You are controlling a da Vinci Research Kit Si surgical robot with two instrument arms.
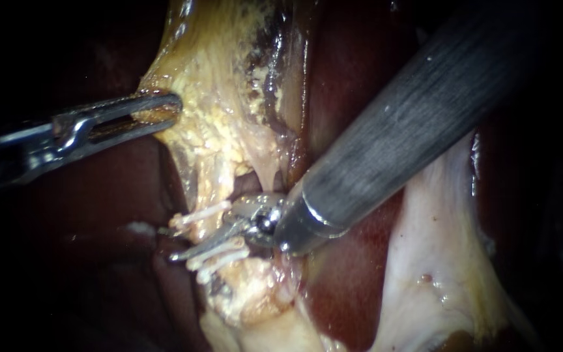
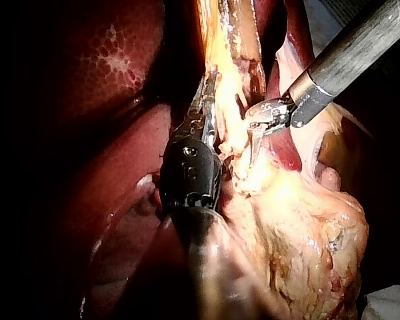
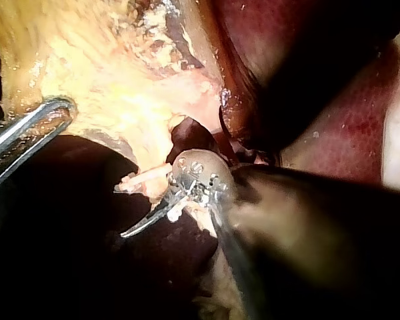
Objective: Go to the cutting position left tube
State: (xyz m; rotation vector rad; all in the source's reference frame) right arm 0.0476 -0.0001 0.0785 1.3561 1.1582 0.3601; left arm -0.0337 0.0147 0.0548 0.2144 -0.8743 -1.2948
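A yellowish tube [image 1: 211, 182] runs down from the fatty gallbladder tissue [image 1: 223, 78] and carries three white clips, an upper clip [image 1: 200, 215] and two lower clips [image 1: 219, 259]. My right instrument [image 1: 210, 231] comes in from the upper right. Its thin blades stand open across the tube, between the upper clip and the two lower clips. My left instrument [image 1: 161, 112] is shut on the gallbladder tissue's edge higher up and holds it to the left. The left wrist view shows the left jaws [image 2: 208, 100] on that tissue and the right blades [image 2: 253, 133] apart. In the right wrist view one blade [image 3: 147, 223] reaches past a clip [image 3: 143, 179].
Dark red liver [image 1: 353, 274] lies behind and on both sides of the tube. A pale, glistening sheet of tissue [image 1: 431, 248] hangs to the right under the right shaft [image 1: 412, 124]. The thick shaft hides the tissue behind it.
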